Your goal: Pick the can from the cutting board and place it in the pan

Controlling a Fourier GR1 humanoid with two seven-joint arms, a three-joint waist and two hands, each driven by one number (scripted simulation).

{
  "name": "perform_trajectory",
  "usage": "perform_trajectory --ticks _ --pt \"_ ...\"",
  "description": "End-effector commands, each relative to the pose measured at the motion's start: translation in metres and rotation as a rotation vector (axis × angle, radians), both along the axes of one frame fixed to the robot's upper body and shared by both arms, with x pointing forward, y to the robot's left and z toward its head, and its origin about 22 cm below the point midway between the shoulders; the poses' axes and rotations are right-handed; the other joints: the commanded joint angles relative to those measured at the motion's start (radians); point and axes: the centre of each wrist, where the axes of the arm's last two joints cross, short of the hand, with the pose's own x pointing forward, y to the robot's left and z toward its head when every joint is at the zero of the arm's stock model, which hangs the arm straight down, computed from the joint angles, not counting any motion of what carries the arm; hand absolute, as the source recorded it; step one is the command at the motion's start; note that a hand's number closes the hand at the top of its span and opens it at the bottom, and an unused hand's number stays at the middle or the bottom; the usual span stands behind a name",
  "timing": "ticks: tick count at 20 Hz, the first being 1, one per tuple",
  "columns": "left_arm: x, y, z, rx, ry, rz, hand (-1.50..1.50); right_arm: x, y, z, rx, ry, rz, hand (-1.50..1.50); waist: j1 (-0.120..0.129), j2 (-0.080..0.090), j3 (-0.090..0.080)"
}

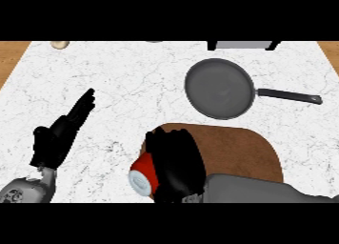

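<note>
Red with a white end, the can (141, 175) lay tilted at the brown cutting board's (235, 147) left edge, clasped in the right hand's (174, 164) curled fingers. The left hand (60, 131) rested open-fingered, well apart. The pan (220, 88) sat beyond.

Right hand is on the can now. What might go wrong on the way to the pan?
The right hand curls over the red can, hiding most of it, so it may slip out unnoticed. The pan lies beyond the cutting board; its raised rim could catch a low carry. The left hand rests open, clear.
</note>
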Motion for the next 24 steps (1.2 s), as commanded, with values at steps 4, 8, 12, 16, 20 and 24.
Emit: perform_trajectory --ticks 4,8,12,16,20,24 --pt "0.003 0.005 0.007 0.003 -0.012 0.019 0.00 -0.040 0.040 0.015 0.188 -0.331 -0.101 1.50 -0.015 0.007 0.002" --pt "0.006 0.008 0.012 0.004 -0.011 -0.002 0.00 -0.034 0.044 0.009 0.205 -0.376 -0.207 1.50 -0.012 0.014 0.002" --pt "-0.001 0.010 0.009 -0.004 -0.011 0.004 0.00 -0.009 0.026 0.020 0.266 -0.405 -0.298 1.50 -0.004 0.018 0.002" --pt "0.003 0.004 0.007 0.021 -0.027 0.006 0.00 0.012 0.005 0.018 0.417 -0.418 -0.348 1.50 0.000 0.024 0.003" --pt "0.003 -0.007 -0.004 -0.017 -0.014 0.010 0.00 0.046 -0.030 -0.007 0.399 -0.433 -0.363 1.50 0.006 0.026 0.003" --pt "0.005 0.007 0.006 -0.001 -0.040 -0.001 0.00 0.077 -0.049 -0.042 0.329 -0.473 -0.418 1.50 0.013 0.026 0.002"
